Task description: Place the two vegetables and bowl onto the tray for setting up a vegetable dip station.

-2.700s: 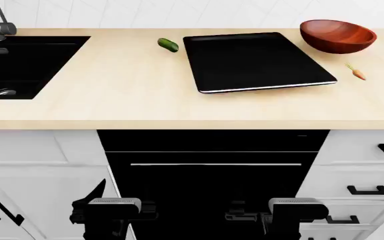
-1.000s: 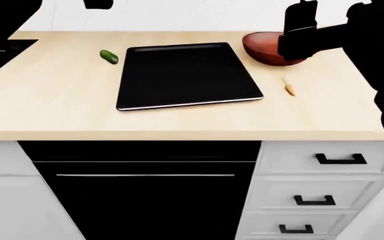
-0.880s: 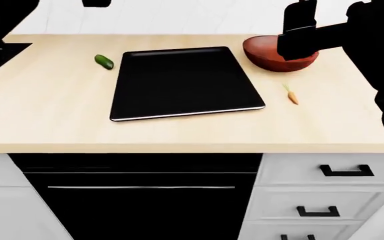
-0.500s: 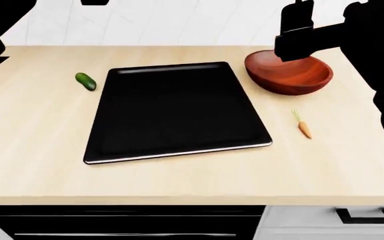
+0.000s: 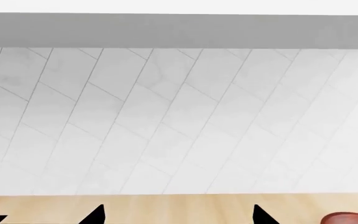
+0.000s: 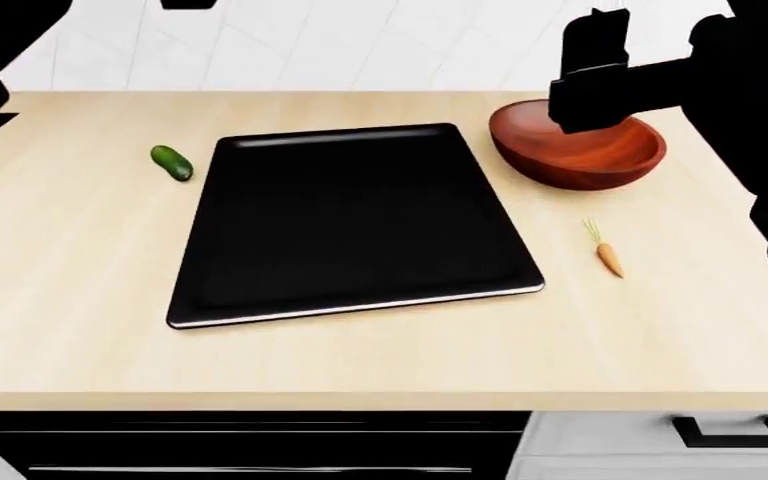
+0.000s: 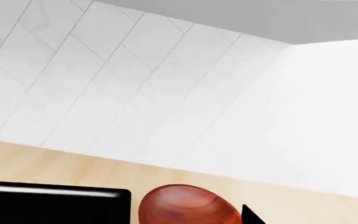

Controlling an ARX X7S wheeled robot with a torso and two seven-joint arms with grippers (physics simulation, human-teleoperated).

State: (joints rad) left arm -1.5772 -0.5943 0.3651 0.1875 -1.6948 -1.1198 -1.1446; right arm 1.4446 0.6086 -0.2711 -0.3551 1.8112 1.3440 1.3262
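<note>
Right gripper (image 6: 595, 72) hangs upper right over the bowl (image 6: 579, 150), can't tell if it's clenched; camera's stopped closing in, tray (image 6: 351, 225) still empty, so nothing's placed yet.

The tray (image 6: 355, 222) lies mid-worktop (image 6: 77, 290). The cucumber (image 6: 171, 162) sits left of it near its far corner. The bowl (image 6: 579, 150) stands beyond its far right corner, with the carrot (image 6: 606, 253) in front of the bowl

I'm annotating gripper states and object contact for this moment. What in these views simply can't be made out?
- Right gripper: head view shows a black silhouette; open or shut unclear.
- Left gripper: left wrist view's edge leaves only two tips.
- Bowl: far rim hidden behind the right arm.
- Carrot, cucumber: too small for surface detail.
</note>
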